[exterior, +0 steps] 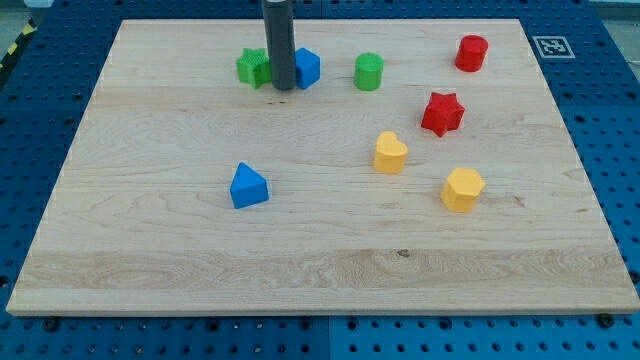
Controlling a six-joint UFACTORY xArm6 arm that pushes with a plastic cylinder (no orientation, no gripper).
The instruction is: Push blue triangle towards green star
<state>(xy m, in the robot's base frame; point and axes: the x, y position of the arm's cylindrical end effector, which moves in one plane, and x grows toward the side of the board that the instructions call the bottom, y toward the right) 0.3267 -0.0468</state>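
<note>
The blue triangle (pixel 248 186) lies left of the board's middle. The green star (pixel 252 67) sits near the view's top, left of centre, well above the triangle. My rod comes down from the top edge, and my tip (pixel 283 87) rests on the board between the green star and a blue block (pixel 306 67), partly hiding both. The tip is far above the blue triangle and not touching it.
A green cylinder (pixel 368 71) stands right of the blue block. A red cylinder (pixel 471 52) is at the top right, a red star (pixel 442 113) below it. A yellow heart (pixel 390 153) and a yellow hexagon (pixel 462 189) lie right of centre. The wooden board (pixel 150 280) sits on a blue pegboard.
</note>
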